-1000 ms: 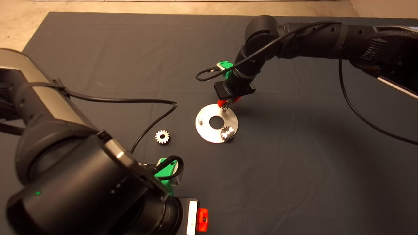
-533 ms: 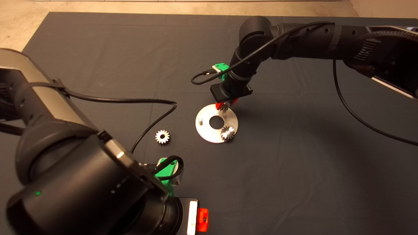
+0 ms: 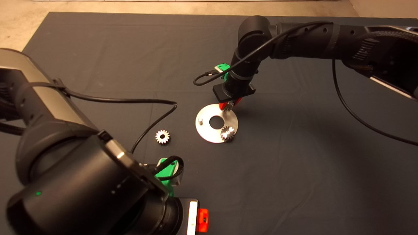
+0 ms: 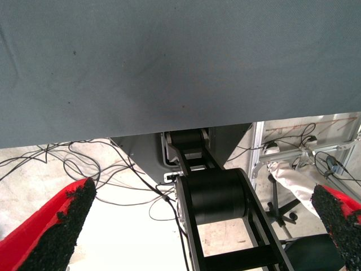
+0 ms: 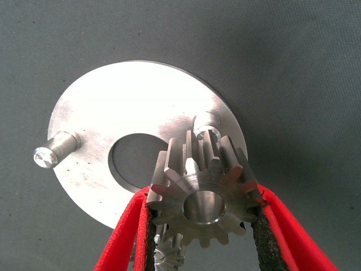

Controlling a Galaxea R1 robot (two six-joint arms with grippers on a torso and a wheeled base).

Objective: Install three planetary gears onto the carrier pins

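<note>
My right gripper (image 3: 229,106) hangs over the far edge of the shiny carrier disc (image 3: 209,135), shut on a planetary gear (image 5: 204,199). That gear sits just above one carrier pin (image 5: 206,121), and I cannot tell whether they touch. A second gear (image 3: 227,133) sits on the disc's near-right pin. A bare pin (image 3: 200,121) stands on the disc's left side. The third gear (image 3: 162,136) lies loose on the mat, left of the disc. My left gripper (image 4: 203,191) is parked at the lower left, open and holding nothing.
A black cable (image 3: 153,120) from the left arm loops across the mat close to the loose gear. The dark mat (image 3: 294,169) stretches bare to the right and front of the disc. Beyond the mat's edge, the left wrist view shows floor cables and a robot base.
My right gripper, with its gear, drifted slightly left over the disc's far edge, then came back right. The left arm and the other gears stayed still.
</note>
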